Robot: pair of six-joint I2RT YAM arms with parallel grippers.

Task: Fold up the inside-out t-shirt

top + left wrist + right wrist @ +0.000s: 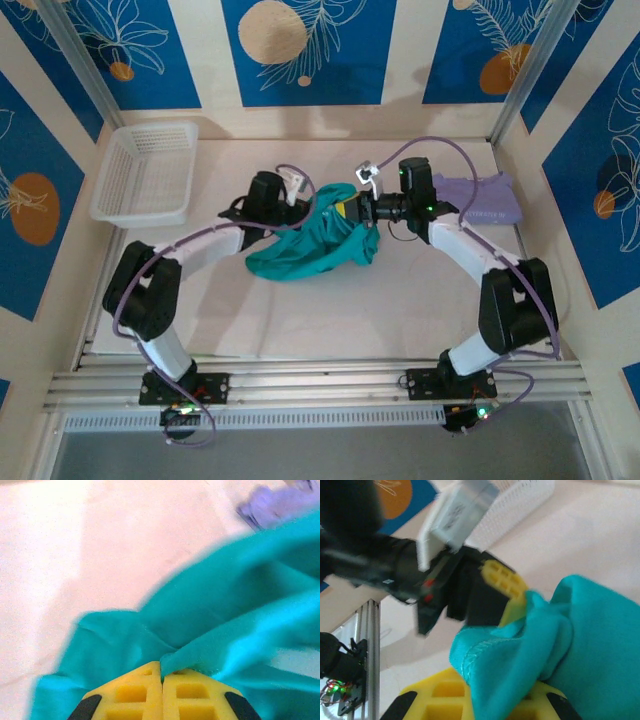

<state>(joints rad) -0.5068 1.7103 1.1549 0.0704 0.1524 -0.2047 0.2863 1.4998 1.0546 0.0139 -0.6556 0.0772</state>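
1. The inside-out t-shirt (312, 245) sits mid-table between the two arms, a bunched teal heap. Its upper edge is drawn up to where the grippers meet.
2. From the top camera its long axis runs across the table, sloping from near-left up to far-right, with the loose bulk sagging to the near-left. It is too crumpled to tell which end is neck and which is hem.
3. The left gripper (162, 674) has its yellow fingers pressed together, and a fold of teal cloth is pinched right at the tips.
4. The right gripper (490, 695) is clamped on the shirt too. A stitched edge of the cloth rises out from between its yellow fingers (437, 695).
5. The overhead view shows the layout. The arms come in from either side and face each other over the cloth. A white basket (145, 170) sits far-left and a folded lavender shirt (482, 198) far-right, just beside the right arm and apart from the teal one.
6. The left wrist view shows the cloth fanning away from the pinch in taut ridges towards the lavender shirt, which is blurred at the top right corner.
7. The right wrist view shows the seam stitching. It also shows the left gripper close opposite, with one yellow finger against the cloth and the basket behind.
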